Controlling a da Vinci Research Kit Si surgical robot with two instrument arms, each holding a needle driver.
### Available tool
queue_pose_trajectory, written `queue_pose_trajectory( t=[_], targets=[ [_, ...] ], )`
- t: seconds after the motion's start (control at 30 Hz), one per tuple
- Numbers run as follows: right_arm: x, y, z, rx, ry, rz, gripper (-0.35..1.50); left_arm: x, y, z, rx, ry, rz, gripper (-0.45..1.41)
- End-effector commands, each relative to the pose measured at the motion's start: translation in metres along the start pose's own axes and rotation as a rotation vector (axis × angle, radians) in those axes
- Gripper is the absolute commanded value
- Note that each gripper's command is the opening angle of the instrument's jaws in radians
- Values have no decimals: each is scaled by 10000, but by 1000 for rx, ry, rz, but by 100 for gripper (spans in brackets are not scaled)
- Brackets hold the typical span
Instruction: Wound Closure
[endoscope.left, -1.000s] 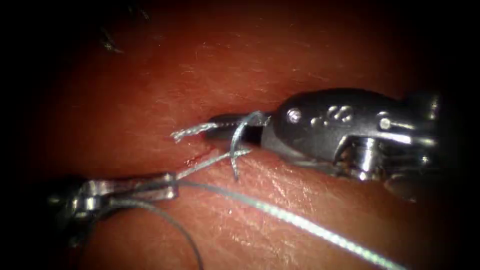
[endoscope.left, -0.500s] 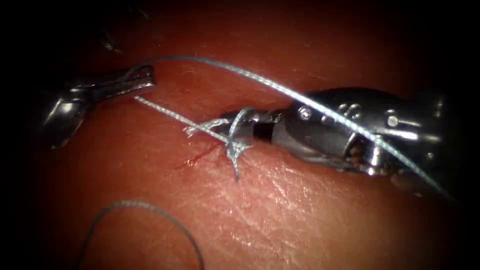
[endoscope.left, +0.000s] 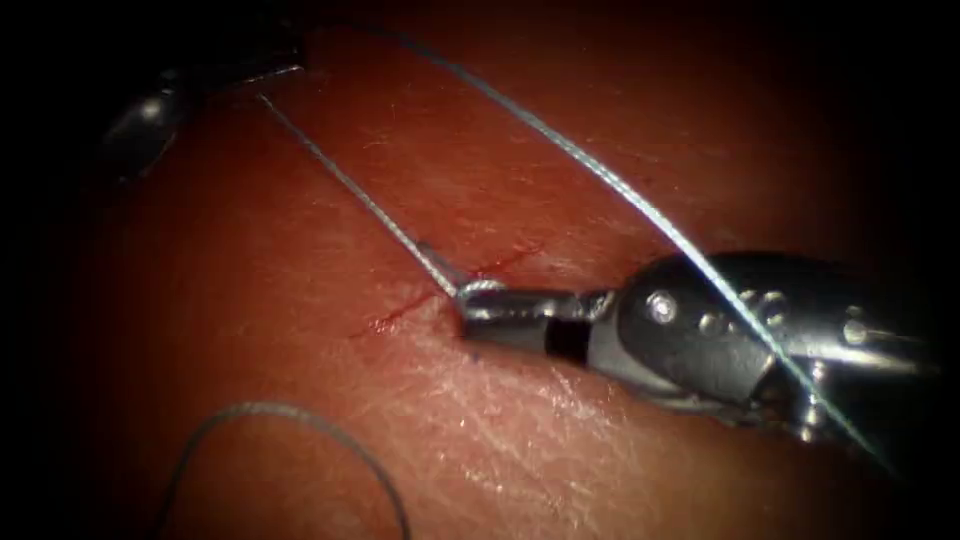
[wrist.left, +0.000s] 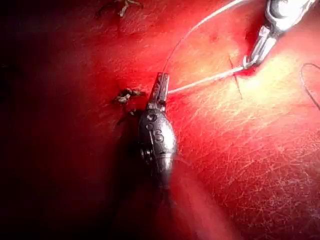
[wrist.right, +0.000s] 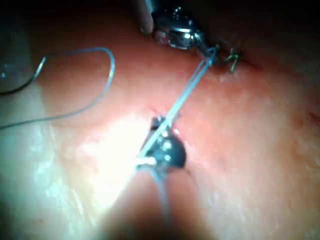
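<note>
Thread (endoscope.left: 350, 185) taut at cut (endoscope.left: 400, 312) | both pincers clamped on it: left (endoscope.left: 285, 68), right (endoscope.left: 470, 312) | left wrist view: old knot (wrist.left: 127, 95)

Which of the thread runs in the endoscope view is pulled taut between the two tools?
The straight thread from the left tool down to the right tool at the cut. The loop lies slack on the tissue.

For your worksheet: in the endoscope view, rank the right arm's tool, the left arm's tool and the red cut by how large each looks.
1. Right arm's tool, jaws shut on the thread at the cut: clearly largest.
2. Left arm's tool, gripping the thread's other end, and the cut: they look alike in extent. The tool lies partly in shadow, so I leave them unranked.
</note>
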Motion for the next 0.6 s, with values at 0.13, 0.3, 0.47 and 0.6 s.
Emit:
queue_pose_trajectory(
  t=[0.13,0.3,0.47,0.6],
  targets=[
    [-10,-5,12,40,14,0,-35,-11,-23,13,5,-12,1,-45],
    [-16,-6,21,61,34,-6,-35,-20,-41,20,11,-27,10,-45],
    [-15,-7,23,70,64,-5,-35,-29,-54,24,15,-56,21,-45],
    [-12,-12,24,100,82,-7,-35,-38,-66,21,24,-77,33,-45]
  ],
)
